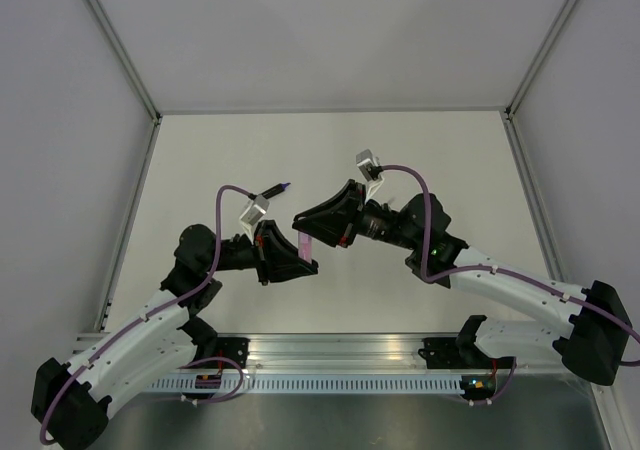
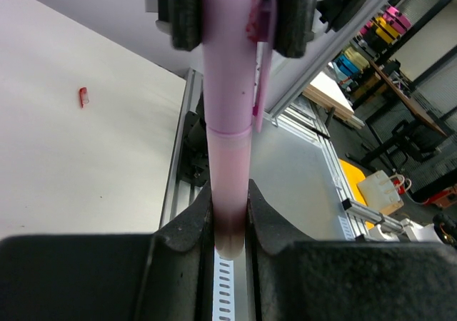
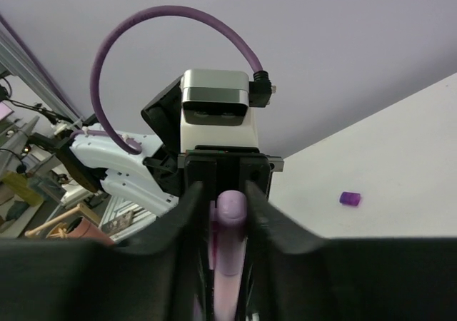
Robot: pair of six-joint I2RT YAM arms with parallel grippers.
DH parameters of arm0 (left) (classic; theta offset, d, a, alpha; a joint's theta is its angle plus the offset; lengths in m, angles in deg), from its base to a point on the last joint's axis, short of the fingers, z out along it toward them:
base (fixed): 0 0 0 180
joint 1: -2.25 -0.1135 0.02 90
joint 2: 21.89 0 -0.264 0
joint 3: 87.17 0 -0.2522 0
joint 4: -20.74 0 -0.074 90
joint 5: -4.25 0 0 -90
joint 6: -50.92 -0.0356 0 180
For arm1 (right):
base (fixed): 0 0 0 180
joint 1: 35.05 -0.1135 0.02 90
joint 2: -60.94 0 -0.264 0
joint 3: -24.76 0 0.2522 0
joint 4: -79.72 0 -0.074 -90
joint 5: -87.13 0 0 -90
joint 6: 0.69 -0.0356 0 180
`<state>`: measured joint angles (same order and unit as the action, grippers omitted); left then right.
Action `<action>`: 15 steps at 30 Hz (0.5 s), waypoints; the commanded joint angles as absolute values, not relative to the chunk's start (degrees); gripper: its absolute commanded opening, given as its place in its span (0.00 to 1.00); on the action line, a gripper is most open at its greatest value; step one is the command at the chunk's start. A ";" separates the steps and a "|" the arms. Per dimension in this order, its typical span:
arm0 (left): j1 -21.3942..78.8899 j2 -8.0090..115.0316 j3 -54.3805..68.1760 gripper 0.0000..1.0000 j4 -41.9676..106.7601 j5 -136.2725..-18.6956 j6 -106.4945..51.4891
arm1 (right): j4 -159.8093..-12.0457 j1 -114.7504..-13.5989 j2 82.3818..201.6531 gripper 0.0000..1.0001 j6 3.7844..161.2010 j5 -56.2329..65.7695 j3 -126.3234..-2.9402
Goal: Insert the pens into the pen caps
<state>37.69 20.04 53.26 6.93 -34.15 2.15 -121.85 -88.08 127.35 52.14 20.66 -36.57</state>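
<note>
Pale grey walls close off a white table [image 1: 450, 170] on three sides, and above its middle, a little toward the near left, the two arms meet nose to nose. On the left, the left gripper [image 2: 230, 221] is clamped on the tail end of the pink pen [image 2: 228, 175], its fingers pinching the barrel from both sides. The right gripper [image 3: 230, 214] is closed around the pink cap [image 2: 228, 57], whose clip shows along one side in the left wrist view. Cap and pen lie on one line, held in the air above the table, and the cap's mouth already covers the front of the barrel, with a seam where it ends. The step in hand is judged to be the last push that seats the cap. To do it well, the grippers should press straight toward each other along the pen's axis, with no twist or sideways drift. Both grips should also be firm enough that the barrel does not slide back through the left fingers. Release is best left until the cap sits snug. A red cap [image 2: 83, 96] and a purple cap [image 3: 349, 199] lie on the table, each alone and well apart from the held pen. What looks like the dark purple pen [image 1: 276, 189] lies just beyond the left wrist, though the top view shows it too small to be sure.
</note>
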 commanded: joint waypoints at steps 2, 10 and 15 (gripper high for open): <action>37.67 19.77 52.79 0.02 3.83 -32.92 0.91 | -122.73 -88.75 126.59 0.21 52.83 23.14 -35.67; 37.67 21.26 50.77 0.02 2.51 -33.71 3.01 | -119.75 -89.45 125.01 0.00 53.44 26.74 -33.04; 37.67 21.44 49.01 0.02 1.80 -36.08 4.77 | -115.44 -90.59 124.48 0.00 54.94 26.04 -32.24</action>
